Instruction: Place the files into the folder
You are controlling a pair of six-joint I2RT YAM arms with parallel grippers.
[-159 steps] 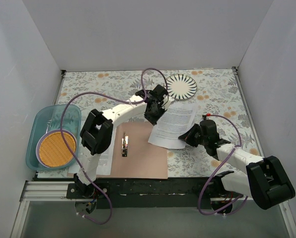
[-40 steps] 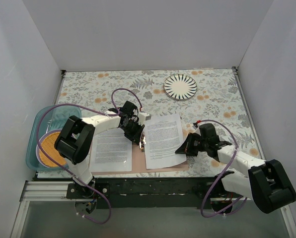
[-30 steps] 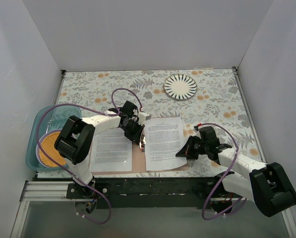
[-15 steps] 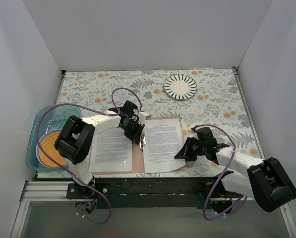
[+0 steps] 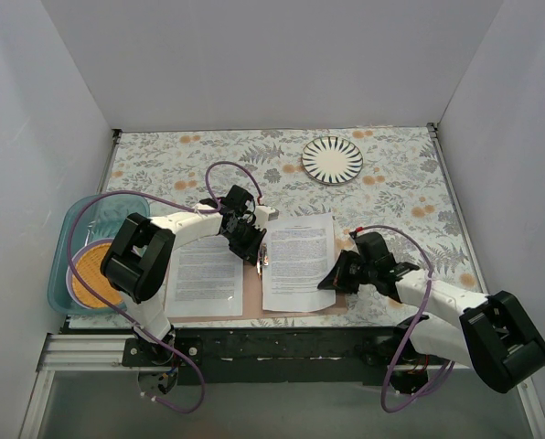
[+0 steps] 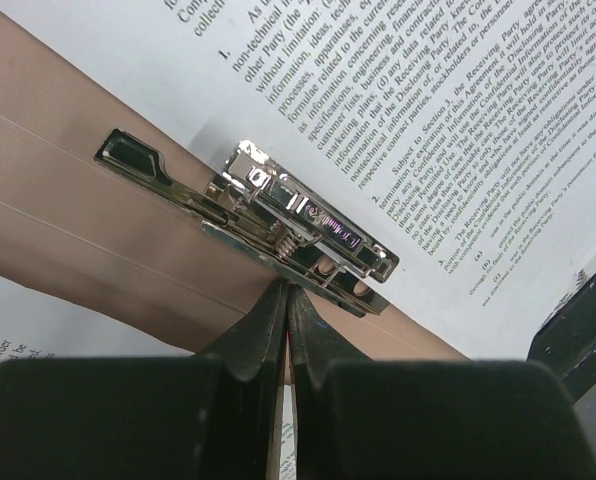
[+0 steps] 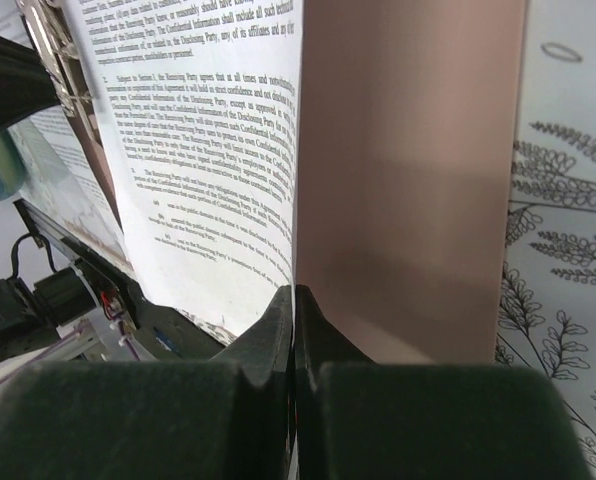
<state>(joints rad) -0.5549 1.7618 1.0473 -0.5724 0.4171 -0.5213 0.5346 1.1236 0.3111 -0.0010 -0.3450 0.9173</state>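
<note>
Two sheets (image 5: 204, 276) (image 5: 297, 261), one folder (image 5: 252, 297) and one clip (image 6: 298, 225) at lower centre, one plate (image 5: 333, 159) upper right, one tray (image 5: 67, 233) holding one orange disc (image 5: 85, 274) at left, two arms (image 5: 186, 227) (image 5: 437, 297).

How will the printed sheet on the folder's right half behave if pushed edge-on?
Probably floppy: the sheet is thin and its edge at the right fingers seems to lift off the folder, so it may buckle. Likely light, sliding easily on the smooth card. The metal fastener opposite could stop it.

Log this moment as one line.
left end effector: shut at fastener | right end effector: shut on right sheet | folder: open
</note>
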